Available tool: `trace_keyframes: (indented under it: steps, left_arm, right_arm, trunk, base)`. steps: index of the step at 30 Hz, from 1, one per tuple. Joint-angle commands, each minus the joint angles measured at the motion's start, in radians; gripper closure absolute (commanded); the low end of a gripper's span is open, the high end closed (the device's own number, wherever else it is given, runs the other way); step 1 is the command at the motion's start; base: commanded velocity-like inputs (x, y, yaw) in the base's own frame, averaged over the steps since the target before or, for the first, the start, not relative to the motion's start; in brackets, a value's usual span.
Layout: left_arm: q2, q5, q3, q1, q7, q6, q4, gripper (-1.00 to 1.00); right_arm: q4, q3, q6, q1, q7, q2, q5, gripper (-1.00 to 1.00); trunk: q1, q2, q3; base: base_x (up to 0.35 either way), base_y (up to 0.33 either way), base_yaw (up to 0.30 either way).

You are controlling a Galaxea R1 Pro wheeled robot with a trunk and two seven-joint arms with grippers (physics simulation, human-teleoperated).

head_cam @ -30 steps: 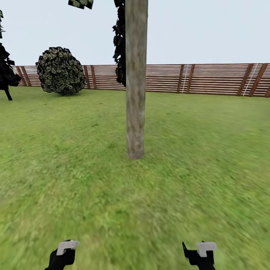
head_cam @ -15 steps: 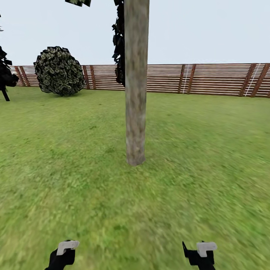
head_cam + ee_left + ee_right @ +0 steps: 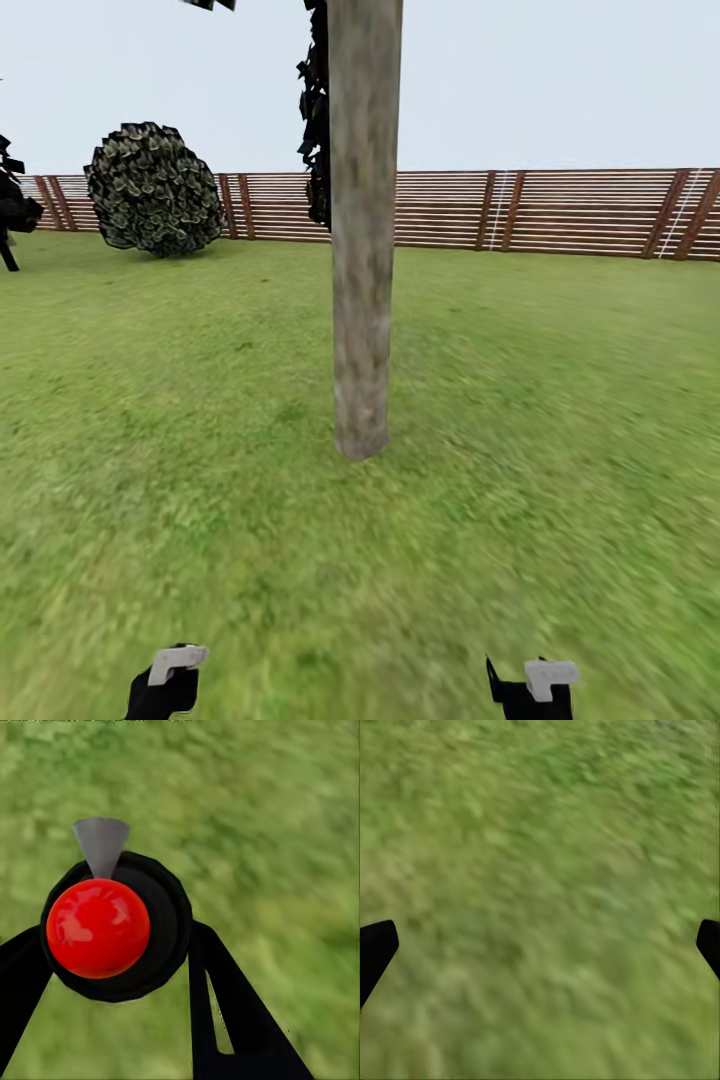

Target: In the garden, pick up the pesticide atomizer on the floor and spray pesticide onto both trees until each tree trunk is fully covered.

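one trunk [image 3: 362, 250], one bush [image 3: 153, 188], one atomizer [image 3: 99, 927]

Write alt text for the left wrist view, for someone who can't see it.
The left pincer is shut on the pesticide atomizer, seen from above: a glossy red top in a dark round body, with a grey nozzle. Black fingers flank it over blurred green grass.

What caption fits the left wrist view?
Left gripper holding the red-topped pesticide atomizer above blurred grass.
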Motion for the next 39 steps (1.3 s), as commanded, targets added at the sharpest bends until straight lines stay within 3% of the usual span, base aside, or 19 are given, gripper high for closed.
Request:
trace_keyframes:
  steps: [1,23,39]
  left_arm:
    - [-0.001,0.002,0.007,0.002,-0.008,-0.002,0.0,1.0]
    - [-0.004,-0.001,0.005,0.028,-0.008,-0.003,-0.011,1.0]
    - [0.014,-0.002,0.007,0.035,-0.01,-0.003,-0.001,1.0]
  right_arm:
    - [0.002,0.0,-0.004,-0.001,0.0,0.001,0.0,-1.0]
    - [0.001,-0.003,-0.005,-0.001,-0.001,0.005,0.001,-1.0]
    - [0.008,-0.003,-0.004,-0.001,-0.001,0.005,0.002,-1.0]
  trunk:
    - [0.0,0.0,-0.001]
    - [0.0,0.0,-0.001]
    - [0.0,0.0,-0.001]
  base:
    - [0.339,0.0,0.0]
    - [0.329,-0.066,0.0]
    - [0.268,-0.092,0.0]
